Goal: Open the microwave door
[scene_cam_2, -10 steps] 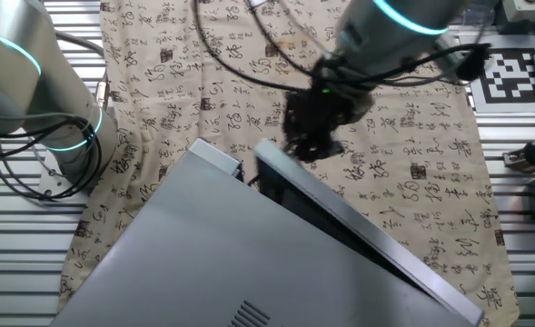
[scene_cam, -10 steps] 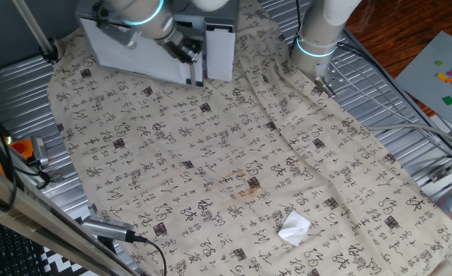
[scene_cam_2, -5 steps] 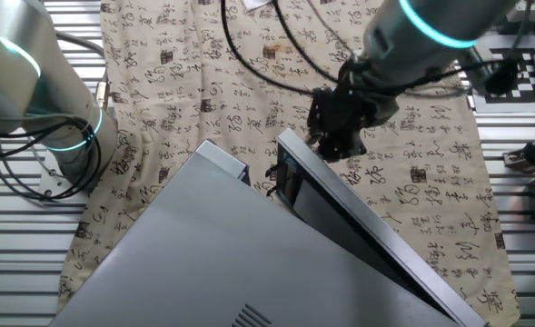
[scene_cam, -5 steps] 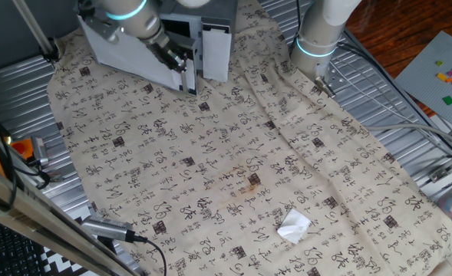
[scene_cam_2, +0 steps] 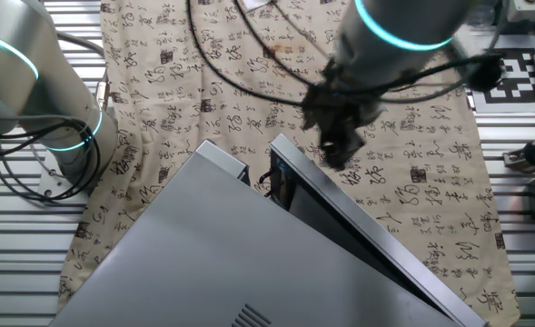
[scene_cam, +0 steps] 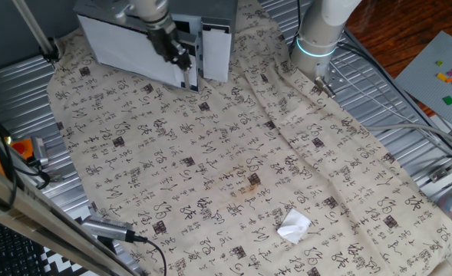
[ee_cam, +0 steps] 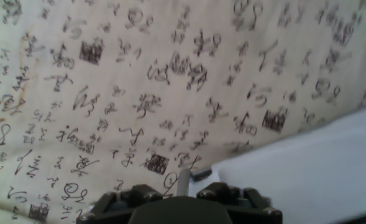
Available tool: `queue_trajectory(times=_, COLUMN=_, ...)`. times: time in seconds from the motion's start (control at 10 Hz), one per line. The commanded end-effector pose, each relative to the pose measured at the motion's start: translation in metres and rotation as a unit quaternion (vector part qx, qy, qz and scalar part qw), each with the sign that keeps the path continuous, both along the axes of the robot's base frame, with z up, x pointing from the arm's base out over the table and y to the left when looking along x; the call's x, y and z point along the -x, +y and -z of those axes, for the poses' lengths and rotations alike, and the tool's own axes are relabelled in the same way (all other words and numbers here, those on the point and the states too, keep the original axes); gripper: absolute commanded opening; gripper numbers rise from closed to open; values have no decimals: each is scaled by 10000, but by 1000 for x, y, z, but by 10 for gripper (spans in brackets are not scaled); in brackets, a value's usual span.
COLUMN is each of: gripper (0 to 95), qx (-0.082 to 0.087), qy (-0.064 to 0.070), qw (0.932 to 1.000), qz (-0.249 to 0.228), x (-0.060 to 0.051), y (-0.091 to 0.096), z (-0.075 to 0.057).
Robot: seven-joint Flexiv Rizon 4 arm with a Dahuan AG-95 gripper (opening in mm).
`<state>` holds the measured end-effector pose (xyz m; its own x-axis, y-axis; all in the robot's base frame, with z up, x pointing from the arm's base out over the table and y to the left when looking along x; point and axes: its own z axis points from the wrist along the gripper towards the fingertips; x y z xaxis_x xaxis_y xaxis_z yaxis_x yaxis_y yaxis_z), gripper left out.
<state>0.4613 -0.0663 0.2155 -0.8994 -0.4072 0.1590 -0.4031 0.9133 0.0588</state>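
The microwave [scene_cam: 210,11] stands at the far left of the cloth, its narrow white control panel [scene_cam: 216,50] facing the table. The microwave door [scene_cam: 126,50], a wide pale grey panel, stands swung open to the left, with a dark gap between it and the control panel. My gripper [scene_cam: 181,58] is at the door's free edge. In the other fixed view the gripper [scene_cam_2: 340,150] hangs just above the top corner of the door [scene_cam_2: 367,227], apart from the body [scene_cam_2: 185,254]. In the hand view the fingers [ee_cam: 183,180] show as two dark shapes beside the white door [ee_cam: 307,168].
A patterned cloth [scene_cam: 233,153] covers the table. A second robot arm's base [scene_cam: 318,38] stands right of the microwave, also in the other fixed view [scene_cam_2: 40,100]. A crumpled white paper [scene_cam: 295,228] lies near the front. A grey baseplate with bricks [scene_cam: 440,73] sits off the cloth at right.
The door has swung further open, widening the dark gap at the control panel. My gripper moved along with the door's free edge and now sits slightly off it.
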Motion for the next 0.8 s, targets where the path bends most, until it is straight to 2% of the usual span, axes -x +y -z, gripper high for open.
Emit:
queue_trajectory(times=0.1, gripper=570, qx=547, qy=336, qw=9979, qz=-104, x=-8, y=9, z=-12)
queue_trajectory(times=0.2, gripper=570, qx=555, qy=343, qw=9979, qz=-54, x=-10, y=12, z=-15)
queue_trajectory(times=0.3, gripper=380, qx=594, qy=338, qw=9976, qz=95, x=-13, y=15, z=-18)
queue_trajectory(times=0.4, gripper=0, qx=608, qy=327, qw=9974, qz=217, x=-15, y=18, z=-21)
queue_trajectory(times=0.6, gripper=0, qx=614, qy=317, qw=9969, qz=367, x=-19, y=25, z=-29)
queue_trajectory(times=0.8, gripper=0, qx=548, qy=296, qw=9967, qz=512, x=-18, y=30, z=-37)
